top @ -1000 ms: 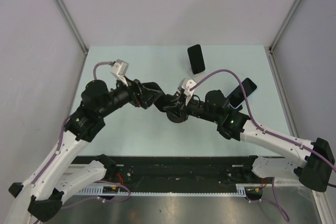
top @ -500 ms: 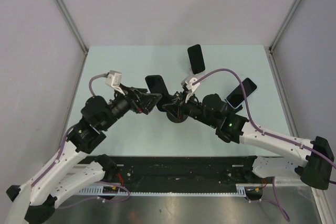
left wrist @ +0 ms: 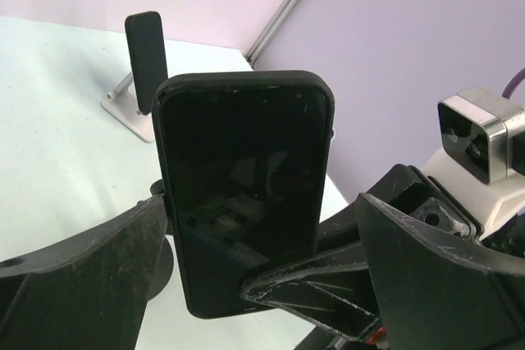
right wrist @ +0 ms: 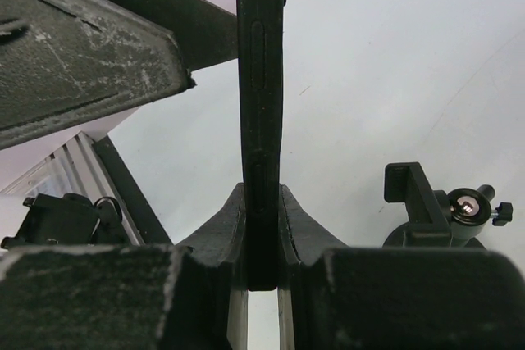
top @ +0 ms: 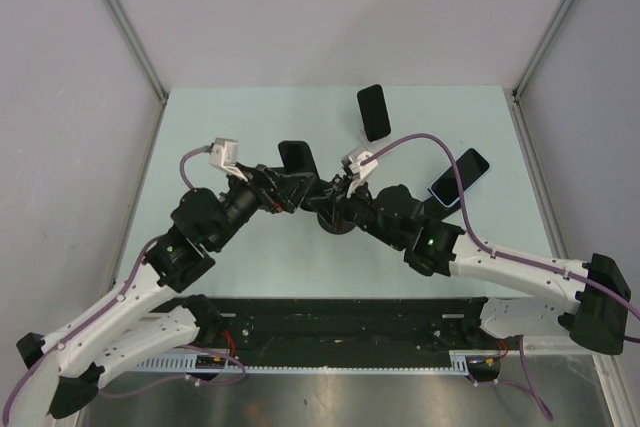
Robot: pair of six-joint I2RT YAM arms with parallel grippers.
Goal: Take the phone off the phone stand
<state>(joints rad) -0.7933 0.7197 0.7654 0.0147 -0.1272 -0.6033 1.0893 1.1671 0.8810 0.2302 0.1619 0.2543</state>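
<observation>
I count three phones on this pale green counter (top: 230, 112), and I cannot read a brand or any writing on any of them. The one that matters, a black phone (top: 296, 159), is out of the black phone stand (right wrist: 408, 193). It stands upright in the air near the middle of the counter, and its dark screen shows only reflections.

The right gripper (right wrist: 262, 231) has it. From the right wrist I see the phone edge-on, its lower end pinched between the two fingers (right wrist: 220, 239), which press on its front and back. The phone stand sits just beside that grip, low and to one side, with its small cradle bare and a knurled knob at its side.

The left gripper (left wrist: 258, 211) meets the phone from the other side with its fingers (left wrist: 90, 268) spread wide, one to each side of the handset. The left one is at the phone's edge and the other stands apart from it. I cannot tell whether the nearer one truly touches.

The second phone (top: 374, 112) is also black and leans on a silver stand (left wrist: 121, 108) at the far side of the counter. The third phone (top: 461, 176) has a bluish rim and sits tilted toward the right edge. I cannot make out what bears it.

Each arm carries one small white camera, two in all.
</observation>
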